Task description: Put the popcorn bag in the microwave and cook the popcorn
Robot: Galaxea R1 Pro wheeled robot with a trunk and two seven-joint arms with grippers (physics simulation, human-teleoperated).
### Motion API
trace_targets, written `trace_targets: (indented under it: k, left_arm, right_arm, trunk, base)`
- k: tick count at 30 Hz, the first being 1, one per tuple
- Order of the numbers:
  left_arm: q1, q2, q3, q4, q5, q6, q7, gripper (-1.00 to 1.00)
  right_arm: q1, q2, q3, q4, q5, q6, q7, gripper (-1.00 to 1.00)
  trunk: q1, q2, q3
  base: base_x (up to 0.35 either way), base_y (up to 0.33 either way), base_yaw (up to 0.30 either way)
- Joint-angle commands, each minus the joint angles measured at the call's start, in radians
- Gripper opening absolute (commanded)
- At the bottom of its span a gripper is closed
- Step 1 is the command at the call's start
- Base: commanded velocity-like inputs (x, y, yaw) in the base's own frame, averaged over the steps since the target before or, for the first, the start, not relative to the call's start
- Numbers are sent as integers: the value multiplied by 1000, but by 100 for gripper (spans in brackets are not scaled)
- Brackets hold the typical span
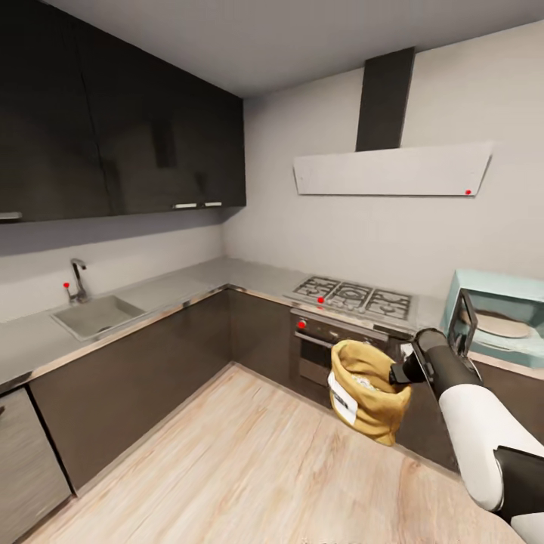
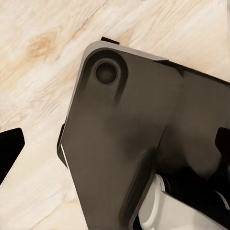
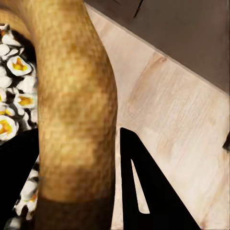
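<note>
The tan popcorn bag (image 1: 368, 393) hangs in the air above the wood floor, in front of the oven, with my right gripper (image 1: 398, 374) shut on its rolled rim. Whitish-yellow popcorn (image 1: 363, 380) fills the bag. In the right wrist view the rim (image 3: 76, 105) runs between the two black fingers (image 3: 143, 191), with the popcorn (image 3: 12, 96) beside it. The mint-blue microwave (image 1: 499, 291) stands on the countertop (image 1: 189, 285) at the right, its dark door (image 1: 462, 321) swung open. My left gripper (image 2: 115, 143) is open, pointing down at the robot's own dark body.
A gas hob (image 1: 355, 296) with an oven (image 1: 321, 351) under it sits left of the microwave. A sink (image 1: 98, 313) is set in the left counter run. Dark cabinets (image 1: 113, 113) and a hood (image 1: 393, 170) hang above. Open wood floor (image 1: 249, 468) lies ahead.
</note>
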Motion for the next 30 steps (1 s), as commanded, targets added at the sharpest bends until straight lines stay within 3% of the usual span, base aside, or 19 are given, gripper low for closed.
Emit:
trace_targets:
  k: [1, 3, 6, 13, 30]
  left_arm:
    - [0, 0, -2, 1, 11, -3, 2, 100]
    - [0, 0, -2, 1, 12, -3, 2, 100]
    - [0, -2, -2, 1, 10, -3, 2, 100]
    - [0, -3, -1, 1, 12, -3, 2, 100]
    - [0, -6, 1, 2, 9, -3, 14, 100]
  right_arm:
    - [0, -15, -4, 18, 3, 3, 9, -100]
    - [0, -19, -6, 21, 3, 3, 9, -100]
    - [1, -40, -54, 22, 3, 3, 8, -100]
    - [10, -55, -60, 23, 3, 3, 8, -100]
    - [11, -56, -60, 23, 4, 3, 11, -100]
  trunk:
    - [0, -1, 0]
    - [0, -1, 0]
    - [0, -1, 0]
    - [0, -1, 0]
    - [0, -1, 0]
  base:
    - [0, 0, -296]
    - [0, 0, -297]
    - [0, 0, -298]
    - [-35, 15, -298]
    - [-328, 93, -14]
